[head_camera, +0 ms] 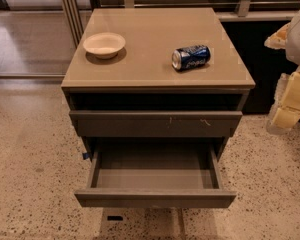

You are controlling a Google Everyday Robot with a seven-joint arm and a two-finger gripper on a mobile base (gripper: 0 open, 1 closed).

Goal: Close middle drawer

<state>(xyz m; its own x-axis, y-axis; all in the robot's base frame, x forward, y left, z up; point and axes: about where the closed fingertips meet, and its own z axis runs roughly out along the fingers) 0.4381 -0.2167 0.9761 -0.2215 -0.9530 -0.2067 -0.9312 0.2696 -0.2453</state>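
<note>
Standing centre frame: grey-brown cabinet (pixel 155 59) on speckled floor. Middle drawer (pixel 155 197) is pulled far out toward the camera, its front well forward of the scratched drawer front (pixel 140 124) above. Gripper (pixel 286 111) at right edge, beside the cabinet, apart from it; open or closed: cannot tell. Pale bowl (pixel 104 44) upright on top, left. Blue can (pixel 191 57) on its side, right.

The flat, glossy grey-brown cabinet top (pixel 155 69) carries two things. A shallow round cream bowl (pixel 104 44) sits upright towards its left edge. A blue soda can (pixel 191 57) lies on its side right of centre, well apart from the bowl. The pale gripper (pixel 290 104) hangs beyond the cabinet's right side, not touching the top.
</note>
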